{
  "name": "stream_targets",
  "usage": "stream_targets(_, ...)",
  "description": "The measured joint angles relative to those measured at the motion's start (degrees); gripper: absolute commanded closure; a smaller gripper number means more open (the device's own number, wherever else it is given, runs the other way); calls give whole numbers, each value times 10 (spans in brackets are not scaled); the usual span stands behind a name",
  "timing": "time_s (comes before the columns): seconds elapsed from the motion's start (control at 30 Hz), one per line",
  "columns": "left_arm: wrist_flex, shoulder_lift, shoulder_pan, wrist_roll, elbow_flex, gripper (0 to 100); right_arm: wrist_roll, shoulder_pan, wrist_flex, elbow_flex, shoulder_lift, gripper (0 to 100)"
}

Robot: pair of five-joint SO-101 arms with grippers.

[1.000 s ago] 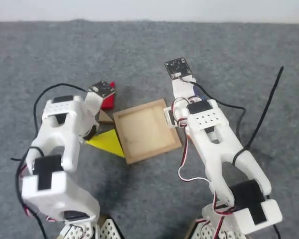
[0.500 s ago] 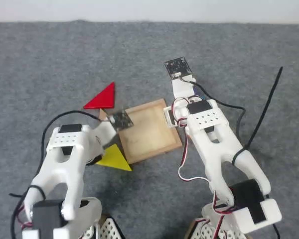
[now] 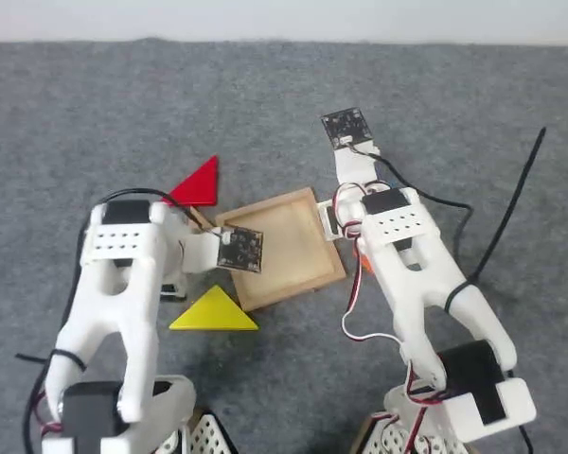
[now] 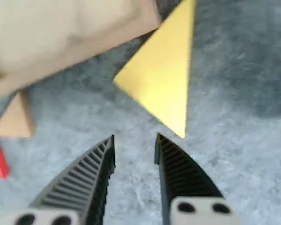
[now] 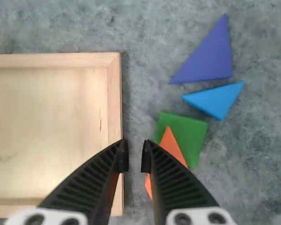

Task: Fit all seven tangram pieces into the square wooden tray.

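High view steeply down over the table (image 3: 123, 104); both wrist views close, downward, tray (image 3: 293, 241) common.

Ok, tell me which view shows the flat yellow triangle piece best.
The high view: the flat yellow triangle piece lies whole and uncovered on the grey carpet beside the square wooden tray. The left wrist view shows it closer, but one tip runs off the picture's edge.

No writing, number or sign can be read; the wooden tray (image 3: 289, 246), the yellow triangle (image 3: 214, 312) and the small circuit board (image 3: 346, 127) show no legible marks.
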Motion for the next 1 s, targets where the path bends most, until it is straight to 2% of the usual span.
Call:
stream_targets(0.2, 14, 0, 50, -13, 18, 838, -1, 29, 21, 0, -40, 937)
stream_targets(0.33, -17, 0, 62, -12, 74, 753, -26, 46, 33, 3, -65, 936)
stream_targets(0.47, -50, 0, 61, 39, 93, 725, -32, 43, 33, 14, -67, 936)
stream_targets(0.67, -76, 0, 62, 65, 94, 724, -32, 45, 33, 14, -67, 936)
stream_targets(0.8, -129, 2, 64, 98, 103, 722, -32, 43, 33, 14, -67, 936)
stream_targets(1.0, -149, 85, 87, 161, 87, 724, -32, 43, 33, 14, -67, 936)
